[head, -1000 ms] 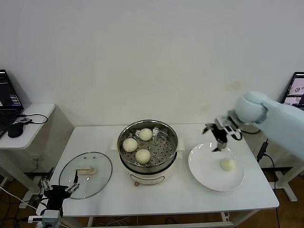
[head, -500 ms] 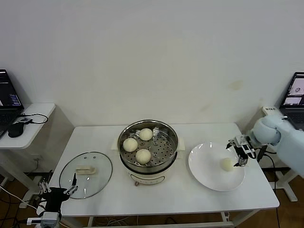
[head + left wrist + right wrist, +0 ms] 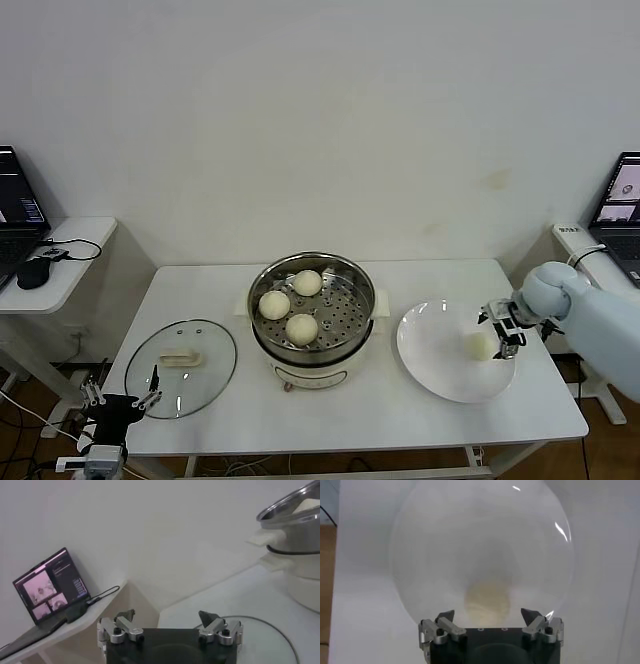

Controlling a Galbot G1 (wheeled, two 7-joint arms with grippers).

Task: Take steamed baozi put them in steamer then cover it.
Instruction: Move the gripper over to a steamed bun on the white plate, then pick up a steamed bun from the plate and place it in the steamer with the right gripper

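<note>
A plain white wall backs a white worktop [image 3: 360,410], with a low side desk [image 3: 75,262] carrying a laptop [image 3: 17,205] and a mouse [image 3: 33,272] off the robot's left, and a second laptop [image 3: 622,195] glowing at the right edge.

Over the last second the right pincer [image 3: 503,327] has swung from above the far rim of the white plate [image 3: 430,360] down and outward to the plate's right side, and it now sits low, just beside the last baozi [image 3: 481,345]. Its jaws stand wide, and in the right wrist view the bun [image 3: 487,600] lies centred ahead of the spread fingers [image 3: 445,616], not yet between them. That reads as the final approach for the fourth pick.

Three baozi [image 3: 301,328] already lie on the perforated tray of the steamer [image 3: 311,310], which sits mid-worktop on its cream base. The cover [image 3: 181,367] lies flat on the worktop to the steamer's left, handle up, so covering is not yet done.

The left pincer [image 3: 118,405] has sunk slightly at the worktop's near left corner and waits there, jaws wide and empty, close to the cover's near edge [image 3: 260,630].
</note>
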